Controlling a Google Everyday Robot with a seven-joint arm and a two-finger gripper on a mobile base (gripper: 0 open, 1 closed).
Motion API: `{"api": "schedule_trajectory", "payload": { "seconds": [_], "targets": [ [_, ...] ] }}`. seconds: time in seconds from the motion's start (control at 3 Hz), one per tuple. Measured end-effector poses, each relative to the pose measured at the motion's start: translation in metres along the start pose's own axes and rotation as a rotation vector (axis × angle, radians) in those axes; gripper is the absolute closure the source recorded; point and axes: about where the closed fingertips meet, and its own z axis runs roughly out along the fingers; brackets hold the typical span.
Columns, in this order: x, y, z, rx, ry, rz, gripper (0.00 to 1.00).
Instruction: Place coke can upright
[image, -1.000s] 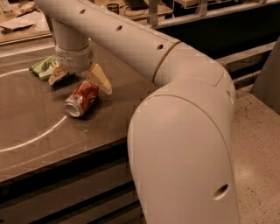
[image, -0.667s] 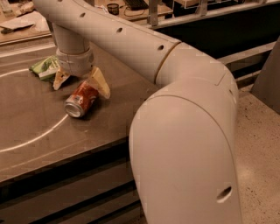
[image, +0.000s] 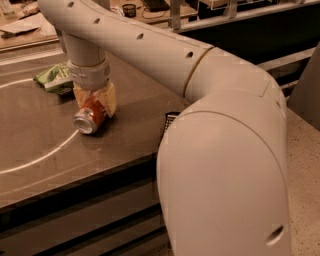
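The coke can (image: 89, 118) lies on its side on the dark table (image: 45, 180), its silver end facing the front left. My gripper (image: 95, 100) reaches down from above and straddles the can's upper part. One pale yellow finger (image: 109, 98) is at the can's right side, and the other sits on its left. The can still rests on the table.
A green-and-white snack bag (image: 54, 78) lies just behind and left of the gripper. A flat black wrapper (image: 170, 122) lies to the right, partly hidden by my arm's big white body (image: 225, 165). A white curved line crosses the table. The table's front edge is close.
The gripper's fingers were spread wide on either side of the can. They have come down and closed in toward the can's sides. The can has barely moved.
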Motion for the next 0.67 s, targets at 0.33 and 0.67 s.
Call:
{"api": "schedule_trajectory", "payload": {
  "seconds": [0.33, 0.67],
  "targets": [
    [-0.002, 0.007, -0.003, 0.013, 0.005, 0.002, 0.85],
    [-0.002, 0.012, -0.019, 0.113, -0.002, -0.045, 1.00]
  ]
}}
